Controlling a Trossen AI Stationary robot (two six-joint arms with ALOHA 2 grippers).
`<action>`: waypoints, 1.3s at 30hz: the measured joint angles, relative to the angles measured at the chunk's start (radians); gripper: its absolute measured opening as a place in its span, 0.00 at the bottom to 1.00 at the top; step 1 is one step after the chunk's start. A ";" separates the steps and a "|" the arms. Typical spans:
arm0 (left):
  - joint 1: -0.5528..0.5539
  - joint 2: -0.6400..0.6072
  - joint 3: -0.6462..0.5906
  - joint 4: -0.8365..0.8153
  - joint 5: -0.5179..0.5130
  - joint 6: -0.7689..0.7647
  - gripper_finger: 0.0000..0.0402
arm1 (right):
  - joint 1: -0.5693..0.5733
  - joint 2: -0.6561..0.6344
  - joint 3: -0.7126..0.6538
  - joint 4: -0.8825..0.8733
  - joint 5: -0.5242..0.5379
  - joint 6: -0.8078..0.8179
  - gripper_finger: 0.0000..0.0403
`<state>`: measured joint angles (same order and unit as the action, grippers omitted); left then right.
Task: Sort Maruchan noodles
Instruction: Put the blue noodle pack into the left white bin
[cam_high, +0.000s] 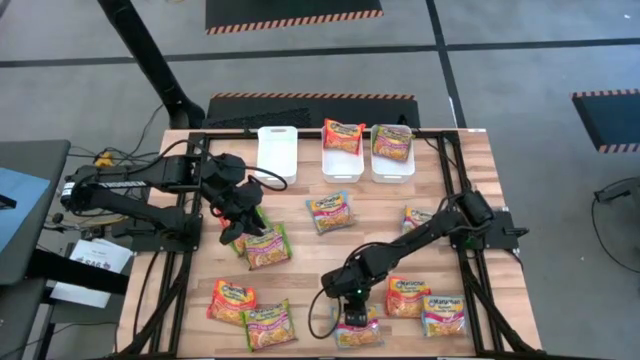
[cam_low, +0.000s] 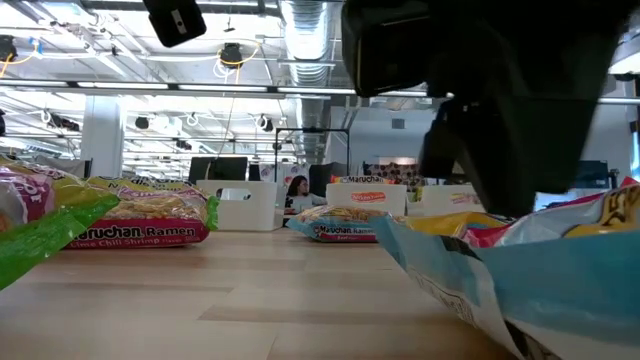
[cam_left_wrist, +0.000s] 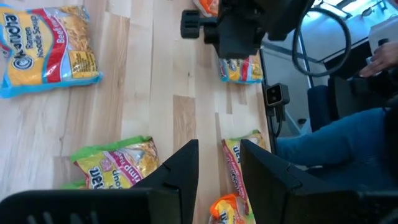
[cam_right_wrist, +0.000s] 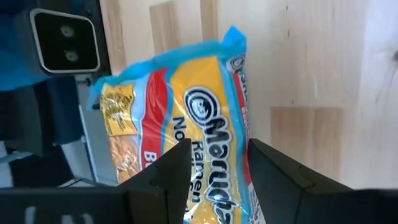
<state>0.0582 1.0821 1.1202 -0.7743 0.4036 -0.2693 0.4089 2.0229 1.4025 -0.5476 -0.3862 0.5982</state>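
Several Maruchan noodle packets lie flat on the wooden table (cam_high: 300, 270). My right gripper (cam_high: 354, 303) stands open close over a blue-edged packet (cam_right_wrist: 186, 112) near the table's front edge (cam_high: 358, 332), fingers pointing steeply down above its printed face. My left gripper (cam_left_wrist: 219, 177) is open and holds nothing. It hangs above the table's left half (cam_high: 238, 215), beside a green-edged packet (cam_high: 265, 246). Of three white bins at the far edge, one (cam_high: 277, 152) is empty, one holds an orange packet (cam_high: 342, 135) and one a green packet (cam_high: 391, 143).
More packets lie spread about: blue (cam_high: 332, 212), one at the right (cam_high: 418, 218), orange (cam_high: 232, 300), green (cam_high: 268, 323), orange (cam_high: 408, 297), blue (cam_high: 443, 315). A black frame rail (cam_high: 455, 190) borders the table. A person's leg (cam_left_wrist: 348, 137) shows beyond the near edge.
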 joint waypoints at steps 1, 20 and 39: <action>0.000 0.000 0.000 -0.002 0.000 0.002 0.26 | 0.003 0.005 0.000 -0.002 0.008 -0.002 0.45; 0.000 0.000 0.000 0.000 0.000 0.026 0.26 | 0.001 0.058 0.002 0.012 -0.053 0.060 0.18; 0.000 0.000 0.000 0.002 -0.171 0.019 0.26 | -0.139 -0.088 0.001 -0.160 0.103 -0.085 0.01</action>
<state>0.0586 1.0821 1.1202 -0.7723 0.2322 -0.2506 0.2694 1.9350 1.4033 -0.7079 -0.2837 0.5127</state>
